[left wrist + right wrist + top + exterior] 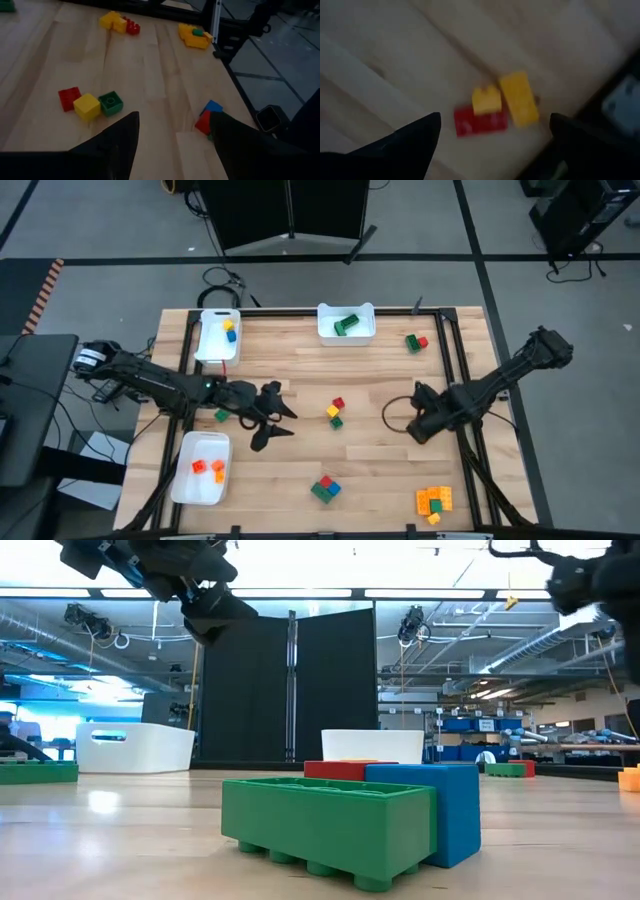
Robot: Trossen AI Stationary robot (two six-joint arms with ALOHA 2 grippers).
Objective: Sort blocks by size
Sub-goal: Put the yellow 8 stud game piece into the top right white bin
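While both arms hover | left gripper (272, 418) jaws parted, empty | right gripper (418, 423) jaws wide, empty

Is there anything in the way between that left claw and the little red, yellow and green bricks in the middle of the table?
Nothing visible. The left gripper hangs open, with only bare wood between it and the red, yellow and green bricks.

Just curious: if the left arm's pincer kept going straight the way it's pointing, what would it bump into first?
Probably the red, yellow and green bricks lying just ahead of the open left pincer, though depth is hard to judge.
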